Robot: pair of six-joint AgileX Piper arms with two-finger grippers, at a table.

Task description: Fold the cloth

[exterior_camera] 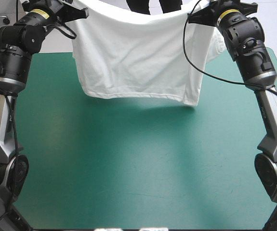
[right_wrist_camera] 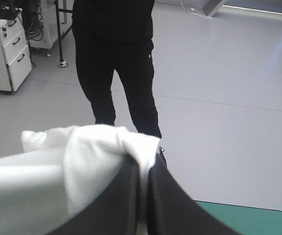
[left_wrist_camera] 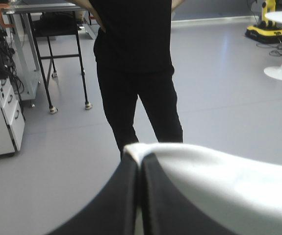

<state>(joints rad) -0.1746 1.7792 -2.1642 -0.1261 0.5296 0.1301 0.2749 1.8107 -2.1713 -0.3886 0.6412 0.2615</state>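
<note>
T-shirt (exterior_camera: 133,57) hangs as a white sheet over the far part of the teal-green tabletop (exterior_camera: 138,168), its hem low above the cover. At each top corner the cloth is pinched: the left pincer (exterior_camera: 78,13) grips one, the right pincer (exterior_camera: 191,17) the other, each all but closed on fabric, both arms raised.

T-shirt (exterior_camera: 133,57), white: one. Claws: two, the left claw (left_wrist_camera: 140,166) and the right claw (right_wrist_camera: 145,164), each with two black fingers (left_wrist_camera: 118,200), four in all. Tabletop (exterior_camera: 138,168) with teal-green cover: one. Sleeves (exterior_camera: 215,48): apparently one, beside the right claw; a second cannot be made out.
</note>
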